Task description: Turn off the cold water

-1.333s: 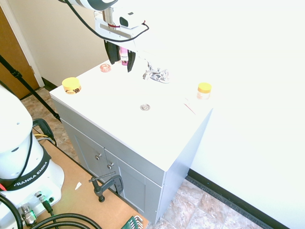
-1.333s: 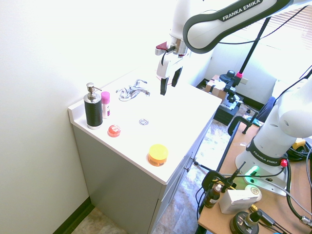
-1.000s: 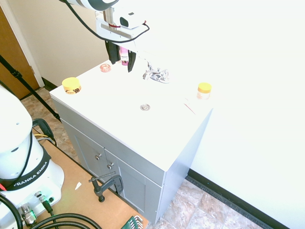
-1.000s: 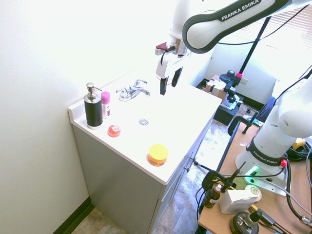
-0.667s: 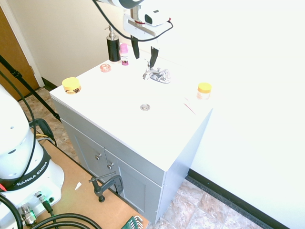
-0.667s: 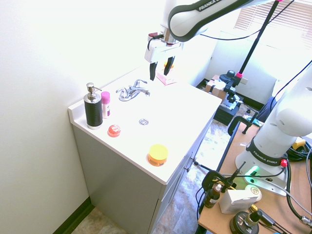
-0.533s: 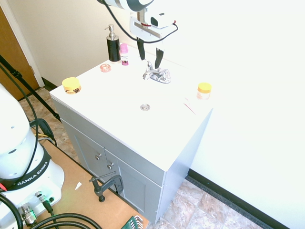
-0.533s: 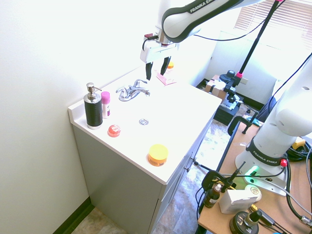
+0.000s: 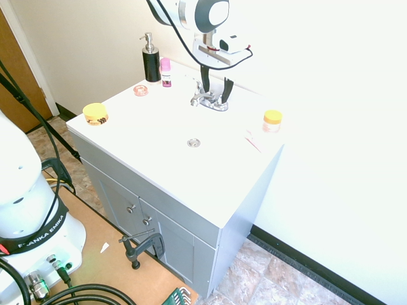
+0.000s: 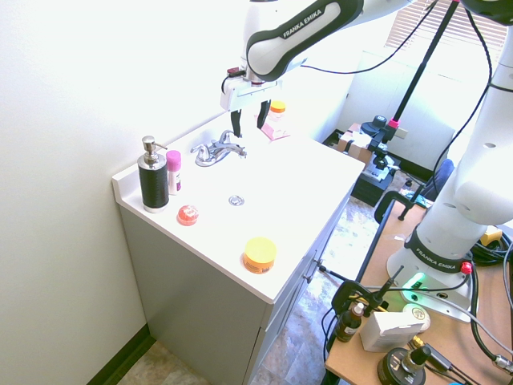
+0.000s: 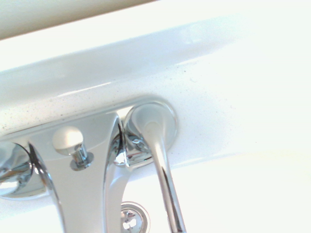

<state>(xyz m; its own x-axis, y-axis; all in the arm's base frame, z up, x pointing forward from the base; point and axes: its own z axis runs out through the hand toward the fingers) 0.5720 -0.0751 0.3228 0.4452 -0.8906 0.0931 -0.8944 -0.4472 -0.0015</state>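
Chrome tap sits under the spread-open tool, seemingly not touching.

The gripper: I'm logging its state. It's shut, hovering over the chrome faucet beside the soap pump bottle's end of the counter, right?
Not shut. The first exterior view shows the gripper open, fingers spread above the chrome faucet. The rest holds.

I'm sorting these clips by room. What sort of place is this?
Most likely a bathroom: a white vanity top over grey cabinet doors, a chrome faucet above a basin drain, and a soap pump bottle.
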